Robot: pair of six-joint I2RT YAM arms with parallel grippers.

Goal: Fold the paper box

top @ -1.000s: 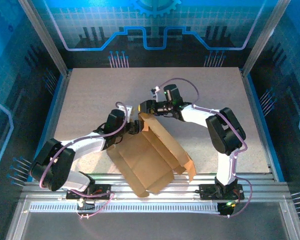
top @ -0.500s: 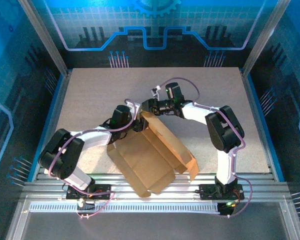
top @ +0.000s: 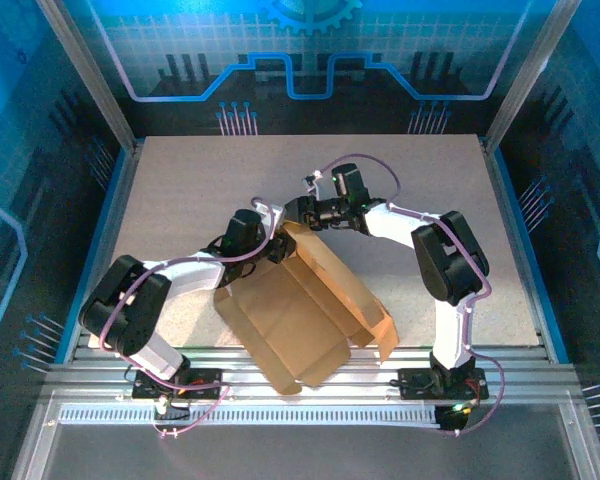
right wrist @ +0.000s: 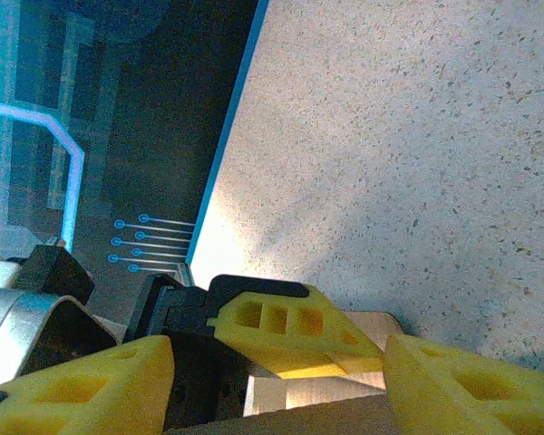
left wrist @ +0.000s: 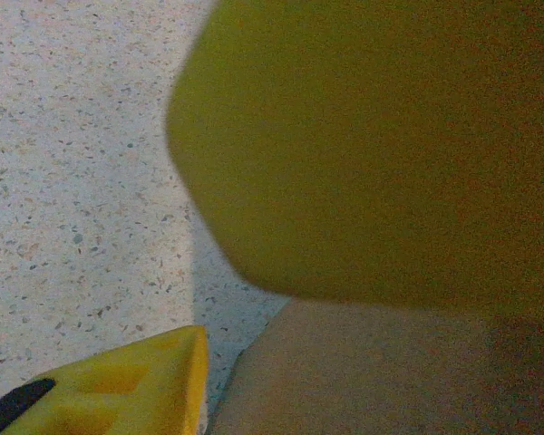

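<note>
The paper box (top: 300,310) is a brown cardboard sheet, partly folded, with raised walls and loose flaps, lying at the table's near middle. At its far corner my left gripper (top: 277,247) and right gripper (top: 294,214) meet. In the left wrist view a blurred yellow finger sits very close and hides one side. Another yellow finger (left wrist: 118,385) shows at the lower left, apart from the centre. My right gripper (right wrist: 278,362) is open, its fingers (right wrist: 72,390) spread wide astride the cardboard edge (right wrist: 344,399). The left gripper's finger (right wrist: 290,326) rests against the round-cornered flap (right wrist: 376,324).
The speckled table (top: 180,190) stretches free to the left and behind the arms. The box's near flaps reach over the aluminium rail (top: 480,385) at the front edge. Blue-lit enclosure walls (top: 60,150) border the table.
My left arm has swung in, bringing its gripper up to the box's far corner. The right gripper has stayed almost still. The box has barely moved.
</note>
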